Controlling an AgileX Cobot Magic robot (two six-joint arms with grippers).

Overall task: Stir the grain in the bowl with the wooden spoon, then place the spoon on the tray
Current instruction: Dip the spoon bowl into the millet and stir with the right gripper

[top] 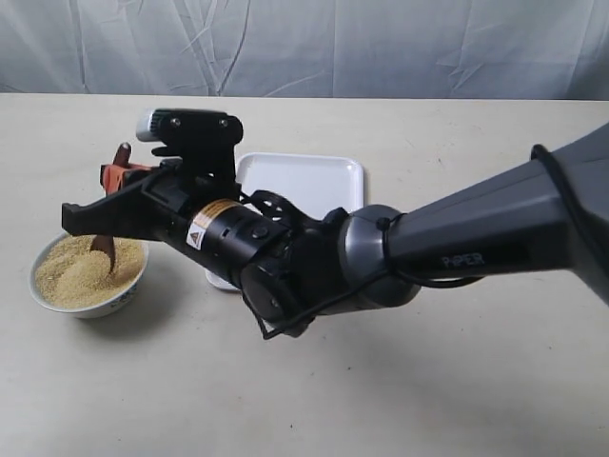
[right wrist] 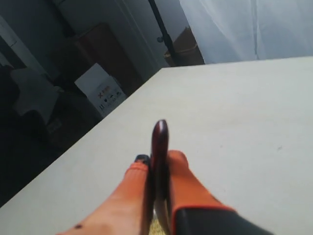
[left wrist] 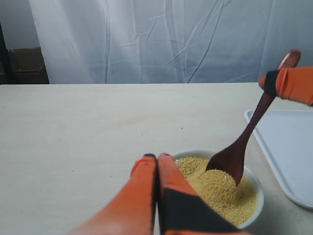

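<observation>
Duly listed, as the cameras found them.

Right gripper [top: 116,176], mine: stretched across the table [top: 447,400] to its left side, orange fingers [right wrist: 188,196] clamped on the upper handle of the wooden spoon [left wrist: 243,144]. The handle's rounded end stood out past the fingertips.

Wooden spoon: tilted, handle leaning up toward the tray [top: 303,179]. Its scoop was dipped into the grain [left wrist: 215,191] on the tray's side of the bowl [top: 95,307].

Grain: golden-yellow, heaped nearly to the rim.

Bowl: white, upright on the table, just beside a corner of the tray and apart from it.

Tray: white, flat on the table, partly hidden behind my right arm in the exterior view.

Left gripper [left wrist: 157,157], mine: fingers pressed together with nothing between them, aimed toward the bowl, apart from the spoon, seen only in its own wrist view.
</observation>
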